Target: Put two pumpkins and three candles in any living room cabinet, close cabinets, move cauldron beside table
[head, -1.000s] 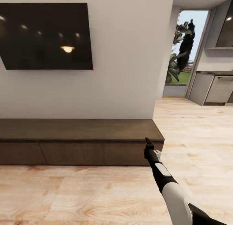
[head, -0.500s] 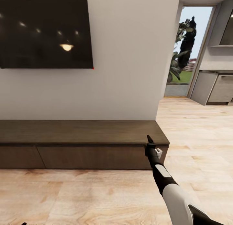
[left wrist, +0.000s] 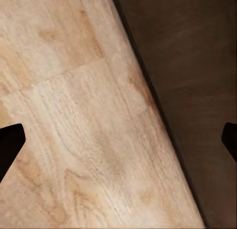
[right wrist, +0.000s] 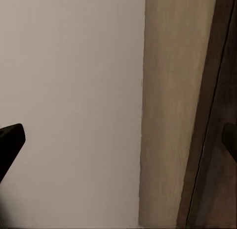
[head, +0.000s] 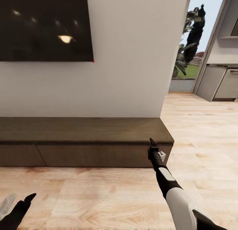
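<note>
Readable text: none in any view.
Television (head: 46,24): blank dark screen, no brand name.
Cabinet (head: 82,140): plain wood, no labels or numbers.

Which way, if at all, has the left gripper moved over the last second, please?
Yes. The left gripper has risen into the head view at lower left, towards the cabinet front, whose base line barely shifted.

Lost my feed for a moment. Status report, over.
Both grippers open and empty: left gripper low over floor, right gripper at the cabinet end. Cabinet drawers shut. Nothing between grippers and cabinet.
</note>
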